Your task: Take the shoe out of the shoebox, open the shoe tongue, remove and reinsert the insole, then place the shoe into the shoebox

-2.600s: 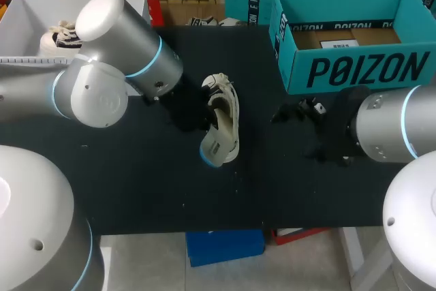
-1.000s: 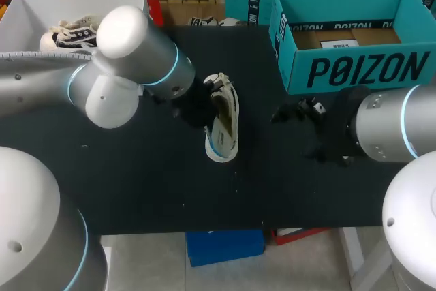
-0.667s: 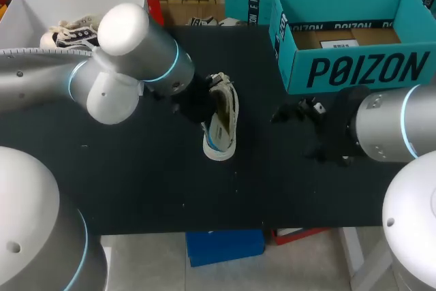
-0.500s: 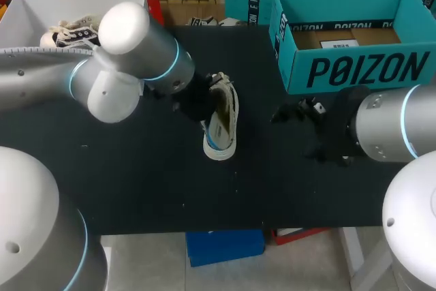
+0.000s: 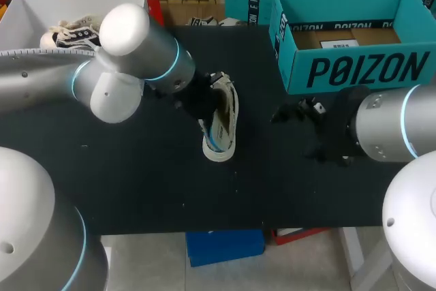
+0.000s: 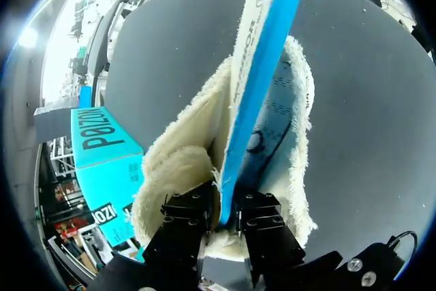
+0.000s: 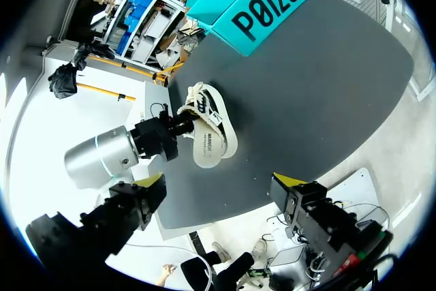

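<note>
Left gripper (image 6: 225, 212) is clenched on the edge of the insole (image 6: 262, 80), a thin blue-faced slab stood up out of the cream, fuzzy-edged shoe (image 5: 221, 124) near the centre of the matte black table (image 5: 136, 182). Over the last few secs arm has shifted slightly toward 3 o'clock & shoe has stayed in place, so the insole step is judged under way, not done. Teal cardboard shoebox (image 5: 361, 69) is seen at 2 o'clock of the shoe, w/ the right gripper (image 7: 221, 182) spread wide & empty at 3 o'clock.
</note>
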Controlling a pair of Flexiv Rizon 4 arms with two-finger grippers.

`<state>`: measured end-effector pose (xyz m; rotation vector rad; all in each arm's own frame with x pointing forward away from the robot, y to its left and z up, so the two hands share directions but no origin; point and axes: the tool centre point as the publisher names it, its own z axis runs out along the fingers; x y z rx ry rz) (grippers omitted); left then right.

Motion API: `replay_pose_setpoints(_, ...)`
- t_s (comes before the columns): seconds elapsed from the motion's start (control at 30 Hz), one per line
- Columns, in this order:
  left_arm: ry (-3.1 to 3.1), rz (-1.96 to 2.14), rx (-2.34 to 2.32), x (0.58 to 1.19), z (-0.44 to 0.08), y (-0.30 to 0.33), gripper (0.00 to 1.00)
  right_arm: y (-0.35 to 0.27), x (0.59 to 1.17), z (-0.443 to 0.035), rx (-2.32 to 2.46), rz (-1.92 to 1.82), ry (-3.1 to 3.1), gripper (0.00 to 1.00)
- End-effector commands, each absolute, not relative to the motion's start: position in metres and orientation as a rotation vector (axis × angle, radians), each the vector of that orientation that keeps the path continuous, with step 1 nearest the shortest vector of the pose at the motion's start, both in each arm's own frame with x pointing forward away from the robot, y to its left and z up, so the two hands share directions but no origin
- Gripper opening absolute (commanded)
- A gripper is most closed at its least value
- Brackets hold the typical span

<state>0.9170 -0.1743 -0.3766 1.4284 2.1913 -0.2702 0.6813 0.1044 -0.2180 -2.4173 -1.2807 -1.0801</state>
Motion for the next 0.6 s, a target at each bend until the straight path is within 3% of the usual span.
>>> replay_pose_setpoints(0.03,2.168,-0.313,1.426,0.913,-0.373,-0.176,0.96,0.109,0.680,-0.221,-2.440,-1.107,-1.266,1.00)
replay_pose_setpoints(0.23,2.173,-0.450,1.369,0.900,-0.356,-0.186,1.00,0.109,0.680,-0.221,-2.440,-1.107,-1.266,1.00)
replay_pose_setpoints(0.33,2.172,-0.495,1.366,0.892,-0.351,-0.188,0.85,0.109,0.680,-0.221,-2.440,-1.107,-1.266,1.00)
replay_pose_setpoints(0.43,2.169,-0.502,1.378,0.887,-0.348,-0.187,0.78,0.109,0.680,-0.221,-2.440,-1.107,-1.266,1.00)
replay_pose_setpoints(0.6,2.175,-0.493,1.426,0.880,-0.345,-0.180,0.51,0.109,0.680,-0.221,-2.440,-1.107,-1.266,1.00)
